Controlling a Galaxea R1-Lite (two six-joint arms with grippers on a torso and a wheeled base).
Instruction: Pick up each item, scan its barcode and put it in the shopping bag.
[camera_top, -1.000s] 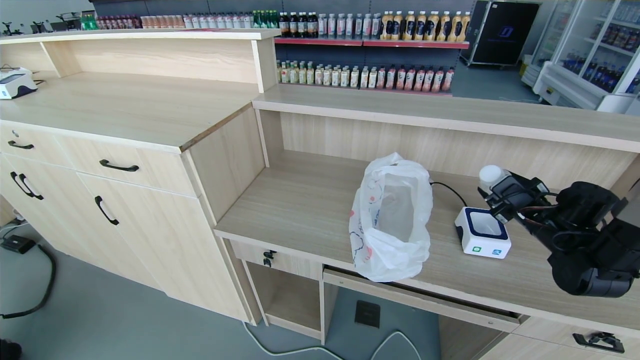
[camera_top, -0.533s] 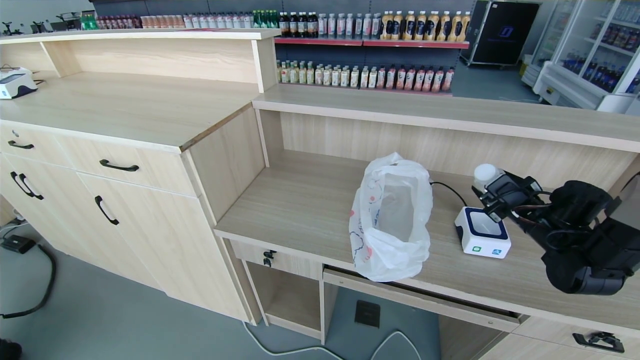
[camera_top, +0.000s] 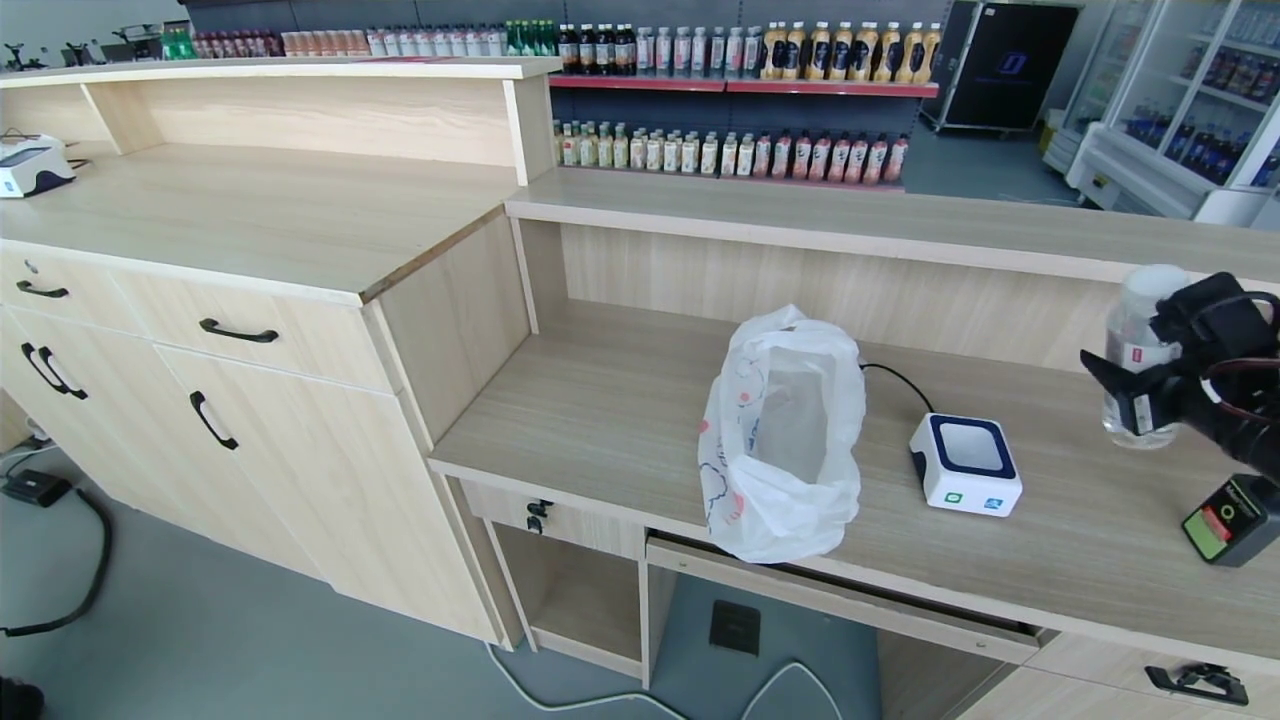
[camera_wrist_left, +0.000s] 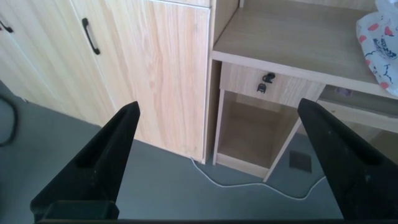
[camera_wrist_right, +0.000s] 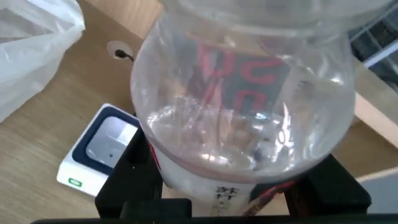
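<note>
Pale wooden surface (camera_top: 610, 400) of a shop checkout, with drink shelves (camera_top: 740, 90) behind. Right pincer (camera_top: 1150, 385) is clamped around a clear bottle (camera_top: 1132, 325) (upright, red label), held up over the surface's right end. Down and to the left of it, well apart, sits the scanner (camera_top: 966, 465). 1 white shopping bag (camera_top: 785, 440) stands open-mouthed just beside the scanner. Left pincer (camera_wrist_left: 217, 106) hangs spread wide and empty above the floor (camera_wrist_left: 155, 180), near the cabinets (camera_wrist_left: 174, 62).

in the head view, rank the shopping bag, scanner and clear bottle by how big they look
1. white plastic shopping bag
2-3. clear plastic bottle and white square blue-topped scanner: look alike; the bottle is nearer the camera, so no ranking
</note>
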